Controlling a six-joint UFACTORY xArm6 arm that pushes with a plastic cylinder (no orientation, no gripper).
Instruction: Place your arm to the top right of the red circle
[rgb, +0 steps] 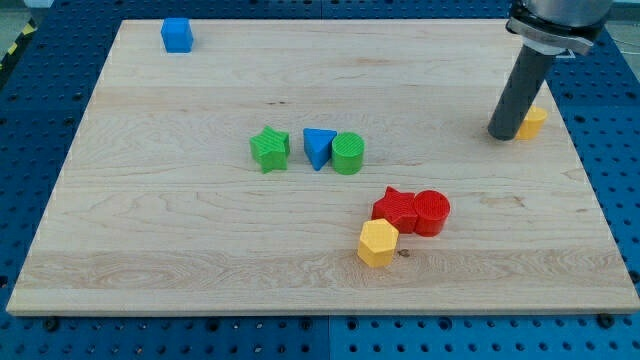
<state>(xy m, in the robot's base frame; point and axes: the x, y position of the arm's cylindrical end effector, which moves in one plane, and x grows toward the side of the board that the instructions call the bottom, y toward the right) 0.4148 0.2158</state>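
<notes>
One red circle (432, 212), no long axis, sits well below-left of my tip (500, 136); no jaws.

The arm shows only at the far right, cut off by the picture's upper edge. What can be seen is a straight rod (518, 92), round in section and dark grey to near black, with a smooth matt surface and a faint paler sheen running down its length. It keeps the same thickness from top to bottom. My tip (503, 135) is its blunt, flat lower end, the same dark colour as the rest, with no visible cap or marking. Above the rod sits a wider dark collar (553, 38), rimmed by a thin light grey or silvery band, and over it a broader black housing (560, 10).
</notes>
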